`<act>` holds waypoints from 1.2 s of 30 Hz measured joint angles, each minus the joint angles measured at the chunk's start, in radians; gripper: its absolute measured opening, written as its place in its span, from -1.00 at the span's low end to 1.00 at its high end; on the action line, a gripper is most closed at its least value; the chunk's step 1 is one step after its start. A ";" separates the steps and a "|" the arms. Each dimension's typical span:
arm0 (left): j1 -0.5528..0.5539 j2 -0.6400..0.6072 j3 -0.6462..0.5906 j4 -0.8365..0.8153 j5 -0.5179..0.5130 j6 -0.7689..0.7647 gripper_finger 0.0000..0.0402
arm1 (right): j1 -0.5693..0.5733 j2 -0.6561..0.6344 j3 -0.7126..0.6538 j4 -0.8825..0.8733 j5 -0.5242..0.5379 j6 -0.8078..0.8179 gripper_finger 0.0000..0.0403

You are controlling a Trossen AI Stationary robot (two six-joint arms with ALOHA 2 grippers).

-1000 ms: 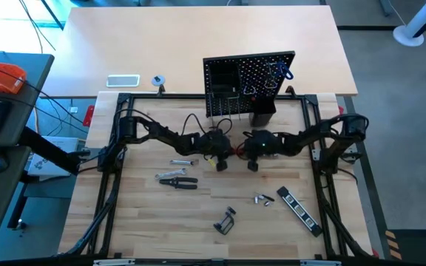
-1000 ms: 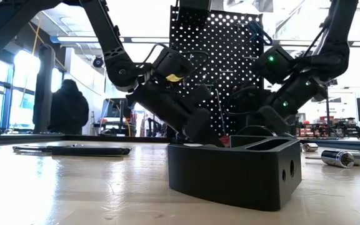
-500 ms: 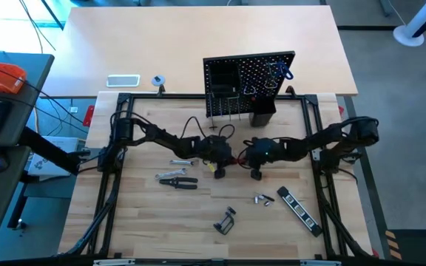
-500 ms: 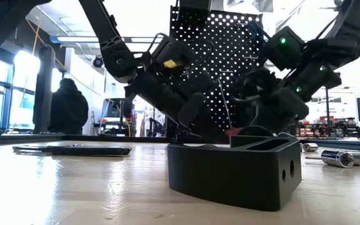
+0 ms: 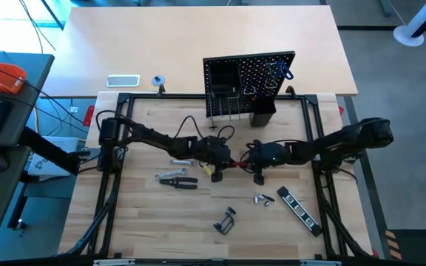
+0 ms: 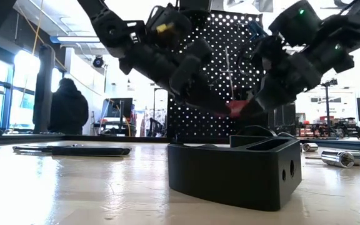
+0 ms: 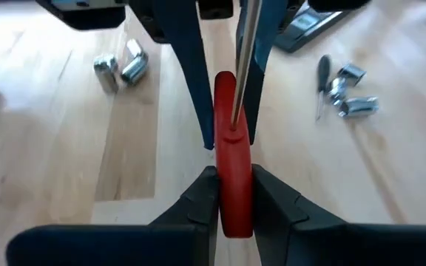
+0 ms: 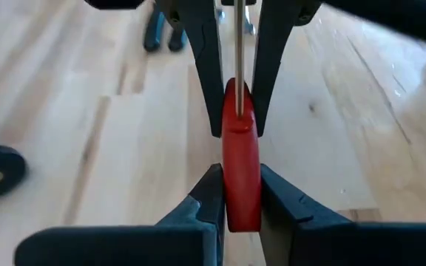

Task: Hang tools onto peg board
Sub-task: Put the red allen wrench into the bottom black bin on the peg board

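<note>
A red-handled screwdriver (image 5: 236,164) hangs above the middle of the table. It stands roughly upright, with its silver shaft (image 6: 228,69) pointing up. My left gripper (image 5: 226,162) comes at it from the table's left and my right gripper (image 5: 247,160) from the right, and both are shut on the handle. The black peg board (image 5: 250,85) stands at the far edge with a blue-handled hex key (image 5: 281,72) hanging on it. Pliers (image 5: 177,179), a wrench (image 5: 182,162), a clamp (image 5: 225,221) and a striped bar (image 5: 298,209) lie on the wood. My left gripper pinches the red handle (image 7: 234,203) between its two fingers, coming from the table's left and slanting down. The screwdriver is lifted clear of the table, shaft end up. My right gripper pinches the same red handle (image 8: 242,199) between its two fingers from the opposite side, coming from the table's right and slanting down. Its fingertips face my left gripper's across the handle.
Small silver sockets (image 5: 263,199) lie near the striped bar. A black block (image 6: 233,172) stands close in front of the low camera. A small black bin (image 5: 262,117) sits at the peg board's foot. A person (image 6: 67,106) stands in the room behind.
Both grippers have risen together, carrying the red-handled screwdriver up and clear of the table. They have also drawn a little toward the table's near edge. The screwdriver has stayed upright between them.
</note>
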 joint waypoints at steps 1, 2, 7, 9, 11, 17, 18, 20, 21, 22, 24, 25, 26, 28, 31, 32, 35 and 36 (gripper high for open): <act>-0.003 -0.010 0.000 -0.006 0.000 0.000 -0.77 | 0.006 -0.015 0.000 -0.008 0.001 0.002 -0.79; -0.006 -0.021 0.000 -0.008 0.000 0.002 -0.77 | 0.011 -0.028 0.001 -0.015 0.002 0.009 -0.79; -0.016 -0.078 0.001 -0.032 0.003 0.028 -0.77 | 0.034 -0.098 0.004 -0.038 -0.002 0.038 -0.64; -0.021 -0.103 0.001 -0.053 0.006 0.045 -0.77 | 0.043 -0.121 0.003 -0.063 -0.005 0.042 -0.61; -0.026 -0.126 0.002 -0.076 0.000 0.064 -0.77 | 0.050 -0.145 0.001 -0.073 -0.001 0.042 -0.60; -0.048 -0.172 0.001 -0.141 -0.046 0.118 -0.79 | 0.061 -0.204 0.001 -0.095 0.029 0.042 -0.58; -0.051 -0.177 0.001 -0.148 -0.051 0.124 -0.79 | 0.061 -0.214 0.001 -0.095 0.031 0.042 -0.58; -0.058 -0.178 0.002 -0.152 -0.074 0.139 -0.79 | 0.061 -0.228 0.001 -0.104 0.034 0.044 -0.58; -0.062 -0.178 0.001 -0.164 -0.082 0.149 -0.79 | 0.061 -0.236 0.001 -0.111 0.034 0.045 -0.58; -0.065 -0.178 0.000 -0.168 -0.093 0.162 -0.79 | 0.061 -0.242 0.000 -0.115 0.034 0.052 -0.58; -0.075 -0.180 0.000 -0.171 -0.120 0.194 -0.79 | 0.061 -0.253 0.000 -0.116 0.034 0.073 -0.57; -0.081 -0.180 0.000 -0.174 -0.140 0.212 -0.79 | 0.061 -0.256 0.000 -0.115 0.033 0.089 -0.57; -0.087 -0.181 0.000 -0.180 -0.163 0.231 -0.79 | 0.061 -0.257 0.000 -0.116 0.032 0.109 -0.57; -0.100 -0.180 0.000 -0.199 -0.214 0.276 -0.79 | 0.061 -0.261 0.000 -0.124 0.016 0.146 -0.57; -0.124 -0.178 0.000 -0.208 -0.316 0.346 -0.79 | 0.061 -0.262 0.000 -0.134 -0.013 0.203 -0.57; -0.131 -0.179 0.000 -0.208 -0.354 0.370 -0.79 | 0.061 -0.262 0.000 -0.135 -0.026 0.221 -0.57; -0.154 -0.179 0.000 -0.213 -0.466 0.445 -0.79 | 0.061 -0.262 0.000 -0.136 -0.046 0.269 -0.57; -0.161 -0.179 0.000 -0.213 -0.503 0.471 -0.79 | 0.061 -0.262 0.000 -0.140 -0.047 0.291 -0.57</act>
